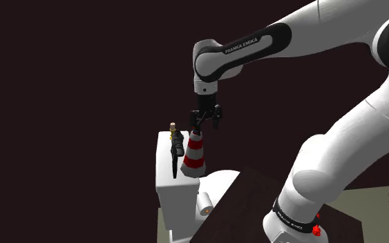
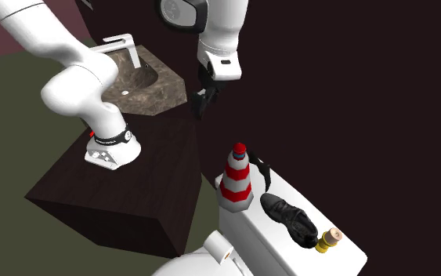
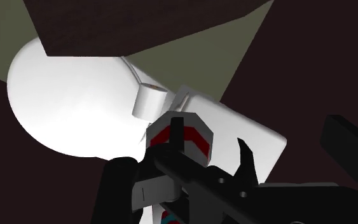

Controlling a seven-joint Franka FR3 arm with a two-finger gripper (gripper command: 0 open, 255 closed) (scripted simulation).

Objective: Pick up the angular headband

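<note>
Just one thin black headband, one striped cone, one black shoe and one small bottle sit on the white tank; the gripper hovers above the cone, jaws spread.

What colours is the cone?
The cone has red and white stripes, clearest in the second exterior view.

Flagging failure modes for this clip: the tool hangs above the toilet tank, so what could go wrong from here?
The open tool sits over the striped cone; descending, it may grab the cone instead of the thin black headband beside it. The headband lies between cone and black shoe, so a grasp might nudge either off the tank.
</note>
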